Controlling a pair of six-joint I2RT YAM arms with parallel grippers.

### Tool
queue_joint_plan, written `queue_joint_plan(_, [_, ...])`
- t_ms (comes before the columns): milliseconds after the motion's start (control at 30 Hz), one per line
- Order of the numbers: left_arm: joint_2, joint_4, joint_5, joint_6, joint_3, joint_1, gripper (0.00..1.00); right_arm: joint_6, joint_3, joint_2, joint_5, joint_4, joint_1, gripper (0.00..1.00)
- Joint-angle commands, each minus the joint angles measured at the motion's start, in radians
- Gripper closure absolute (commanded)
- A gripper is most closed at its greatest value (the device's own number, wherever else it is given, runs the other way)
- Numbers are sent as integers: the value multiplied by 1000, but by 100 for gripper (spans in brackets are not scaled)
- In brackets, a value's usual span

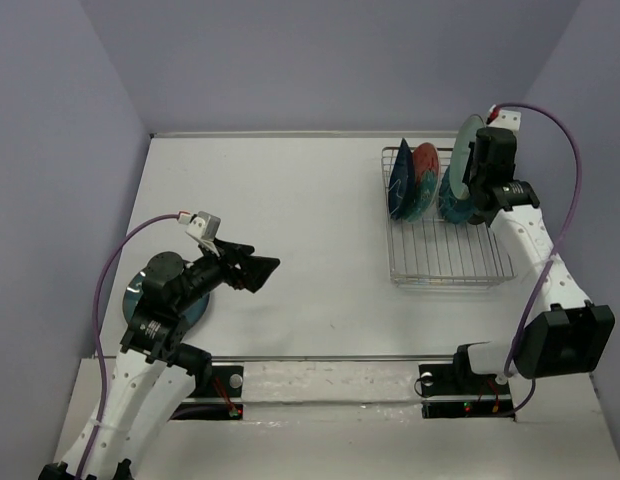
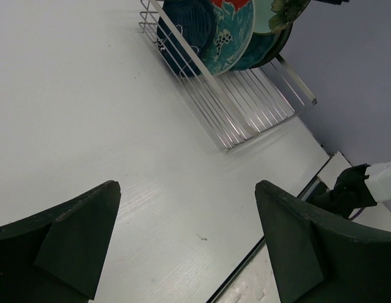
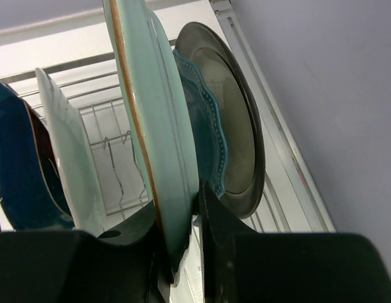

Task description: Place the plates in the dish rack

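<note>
- At right pincer: narrowed onto the lower rim of mint-green plate, one dark finger on each face. Plate upright, edge-on to the wrist camera.
- Just right of it in wrist view: teal scalloped-rim plate, then dark-rimmed plate. Both standing and packed close; touching or not, unclear.
- Left of it: pale underside of another plate, then navy plate at the frame's left edge.
- Behind and below: wires of dish rack. Whether the mint-green rim rests on them is hidden by the fingers.
- In overhead view: rack at upper right of table, plates crowded at its far end, near half bare wire.
- At left pincer: spread fully wide, nothing between the fingers. Hovering over bare table at lower left of overhead view, camera looking toward the rack.
- Under left arm, lower left overhead: blue-teal round plate flat on the surface, partly covered by the arm, well apart from the rack.
- Surface: white matte table, fine faint grooves and one small dark speck in left wrist view. Metal strip along the near edge.
- Room: plain lavender-grey walls on three sides, meeting the table at its far edge and flanks.
</note>
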Motion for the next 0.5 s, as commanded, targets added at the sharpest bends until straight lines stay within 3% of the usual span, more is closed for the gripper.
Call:
queue_joint_plan(0, [-2, 22, 4, 5, 25, -6, 1, 6, 10, 27, 8, 183, -18, 93])
queue_joint_plan(467, [-4, 18, 7, 10, 28, -7, 1, 10, -36, 186, -26, 215, -27, 93])
